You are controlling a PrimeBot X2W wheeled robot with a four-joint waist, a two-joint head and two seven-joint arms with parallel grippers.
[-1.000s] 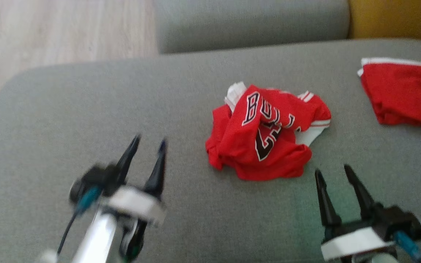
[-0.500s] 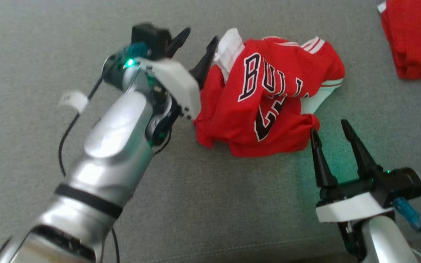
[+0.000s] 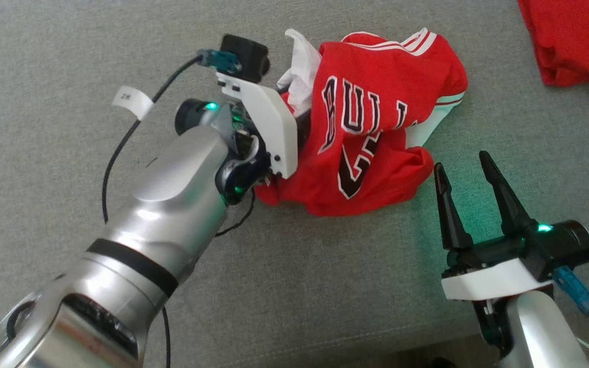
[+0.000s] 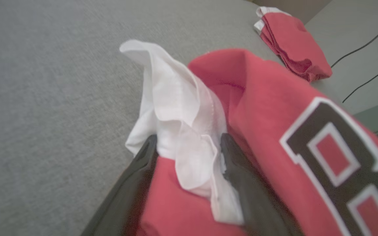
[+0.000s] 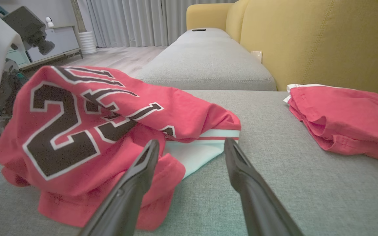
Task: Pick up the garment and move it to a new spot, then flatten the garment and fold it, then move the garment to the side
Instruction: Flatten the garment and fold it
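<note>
On the grey woven sofa cushion [image 3: 69, 51], the crumpled red jersey garment [image 3: 376, 128] with black-and-white lettering lies just ahead of my right gripper [image 3: 460, 161], whose fingers are spread and empty. My left gripper [image 4: 187, 144] has pushed deeper in, fingers apart astride a soft white fold.

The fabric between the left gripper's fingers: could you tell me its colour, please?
White fabric, part of the red garment; clearest in left wrist view.
</note>
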